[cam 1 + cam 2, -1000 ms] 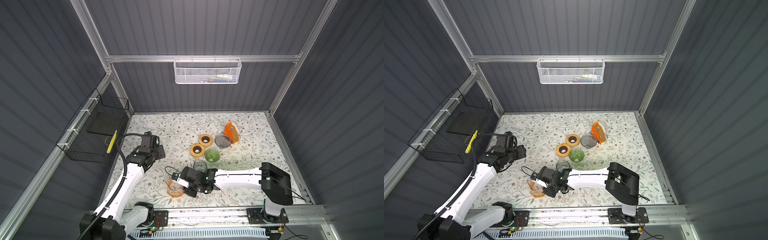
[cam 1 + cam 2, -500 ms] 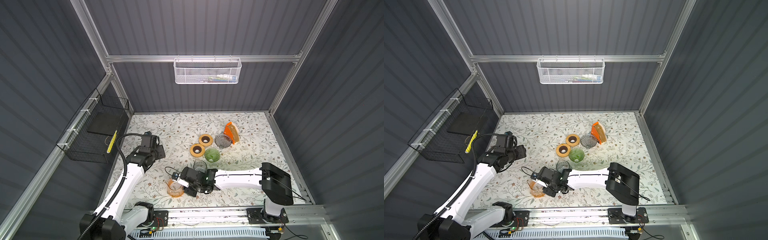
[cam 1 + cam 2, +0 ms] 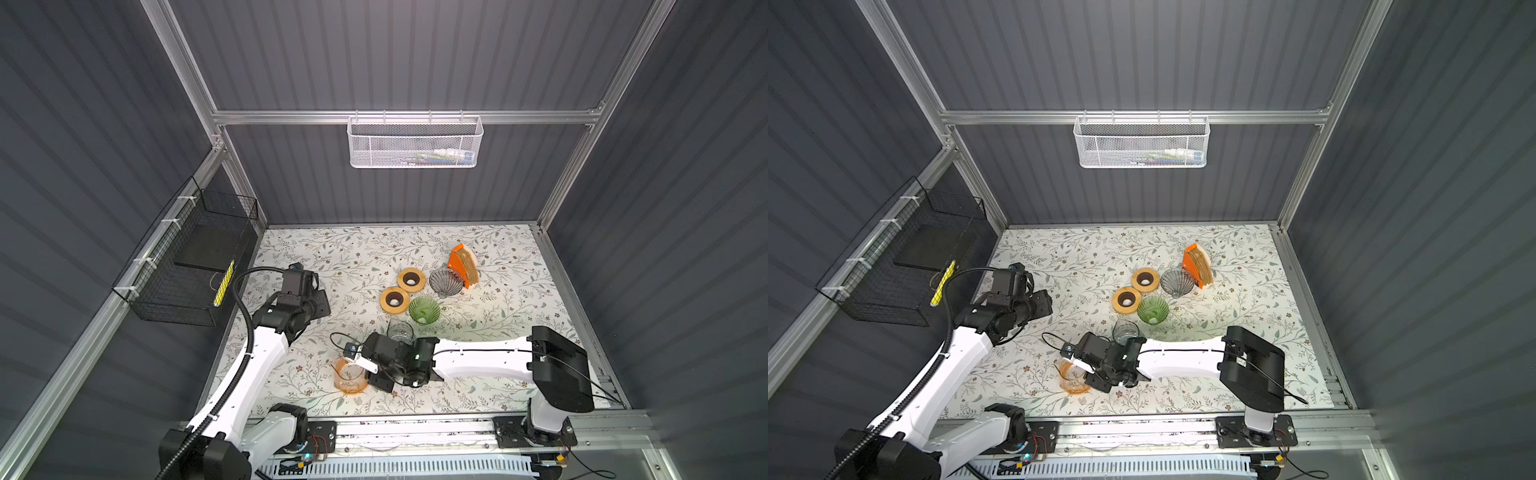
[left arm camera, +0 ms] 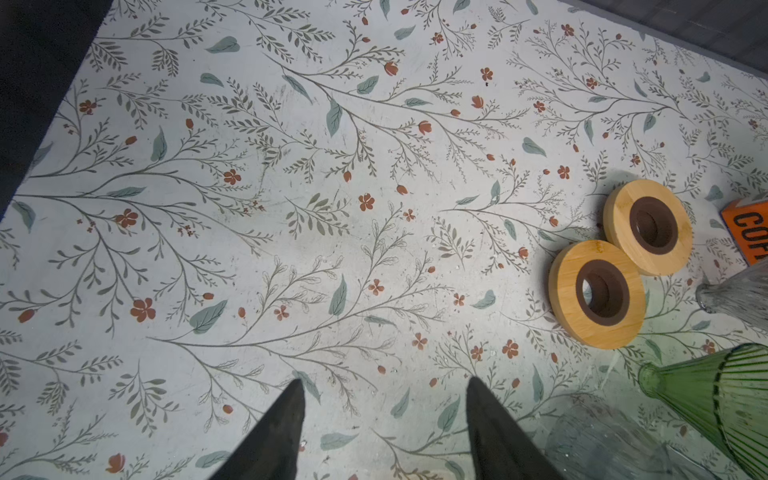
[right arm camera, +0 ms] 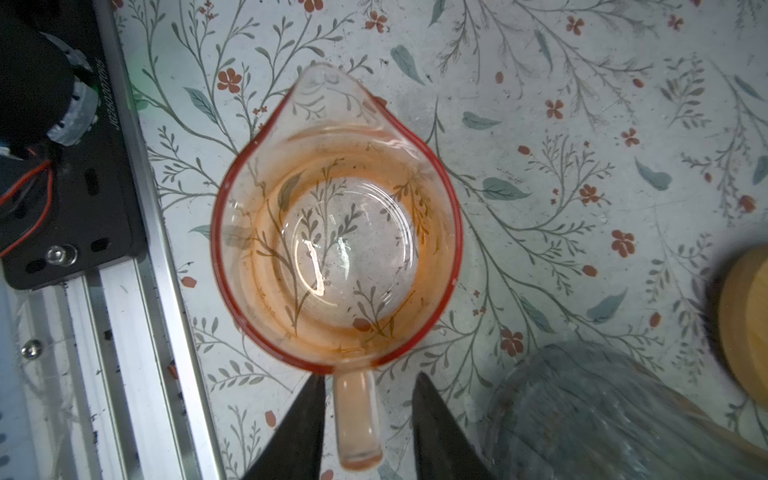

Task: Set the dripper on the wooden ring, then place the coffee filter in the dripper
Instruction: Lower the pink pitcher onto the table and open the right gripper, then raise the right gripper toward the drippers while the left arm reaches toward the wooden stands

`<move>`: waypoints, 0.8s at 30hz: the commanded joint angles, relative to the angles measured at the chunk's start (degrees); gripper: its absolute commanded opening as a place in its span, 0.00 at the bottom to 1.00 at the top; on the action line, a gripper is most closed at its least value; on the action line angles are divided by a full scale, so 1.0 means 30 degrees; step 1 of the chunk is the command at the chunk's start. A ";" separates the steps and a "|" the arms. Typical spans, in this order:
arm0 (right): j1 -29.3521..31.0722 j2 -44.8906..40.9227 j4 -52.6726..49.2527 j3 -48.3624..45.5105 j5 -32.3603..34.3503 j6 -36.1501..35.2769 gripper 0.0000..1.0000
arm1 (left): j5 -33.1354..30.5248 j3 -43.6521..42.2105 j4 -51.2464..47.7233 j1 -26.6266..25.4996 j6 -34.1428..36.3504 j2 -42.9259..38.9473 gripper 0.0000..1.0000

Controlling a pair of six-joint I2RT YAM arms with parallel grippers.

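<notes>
Both spread, the left claw (image 4: 384, 380) hovers above the mat (image 4: 291, 166), the right claw (image 5: 369, 376) straddles the pitcher handle (image 5: 357, 415).

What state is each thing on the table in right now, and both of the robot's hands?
Orange pitcher: upright, empty.
Right hand: open, straddling the pitcher's handle.
Left hand: open, holding nothing.
Green dripper: no filter inside.
Grey dripper: no filter inside.
Wooden rings: flat, nothing in them.
Filters: stacked in the orange holder.
Clear glass: upright, looks empty.
</notes>
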 commanded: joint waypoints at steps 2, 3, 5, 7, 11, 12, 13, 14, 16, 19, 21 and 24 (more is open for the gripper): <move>0.0097 -0.1118 -0.0401 0.0435 0.0416 0.0028 0.39 | 0.0340 0.0195 -0.0255 -0.0075 0.0161 -0.0379 0.62; 0.0097 -0.1348 -0.0315 0.0408 0.0483 0.0110 0.39 | 0.0344 0.0213 -0.0265 -0.0078 0.0182 -0.0365 0.62; 0.0097 -0.1746 -0.0066 0.0289 0.0594 0.0195 0.40 | 0.0350 0.0270 -0.0265 -0.0079 0.0132 -0.0393 0.62; 0.0097 -0.2083 0.0001 0.0316 0.0593 0.0327 0.40 | 0.0433 0.0290 -0.0225 -0.0079 0.0125 -0.0412 0.62; 0.0097 -0.2688 0.0031 0.0468 0.0929 0.0361 0.41 | 0.0592 0.0329 -0.0130 -0.0079 0.0073 -0.0400 0.62; 0.0097 -0.2808 -0.0042 0.0576 0.1127 0.0304 0.41 | 0.0710 0.0358 -0.0093 -0.0079 0.0066 -0.0397 0.62; 0.0097 -0.2914 -0.0159 0.0714 0.1380 0.0245 0.41 | 0.0834 0.0428 -0.0051 -0.0079 0.0090 -0.0395 0.62; 0.0097 -0.2993 -0.0249 0.0891 0.1660 0.0214 0.42 | 0.0939 0.0568 -0.0004 -0.0079 0.0117 -0.0449 0.62; 0.0097 -0.3048 -0.0296 0.1171 0.1920 0.0214 0.42 | 0.1089 0.0760 0.0135 -0.0079 0.0259 -0.0508 0.62; -0.0091 -0.3062 -0.0319 0.1626 0.1817 0.0443 0.42 | 0.1213 0.0856 0.0584 -0.0079 0.0519 -0.0524 0.63; -0.0263 -0.3262 -0.0130 0.1594 0.1734 0.0716 0.42 | 0.1219 0.1330 0.0396 -0.0079 0.0720 -0.0235 0.62; -0.0422 -0.3658 -0.0061 0.1368 0.1645 0.1000 0.43 | 0.1461 0.2082 0.0028 -0.0079 0.0944 0.0157 0.62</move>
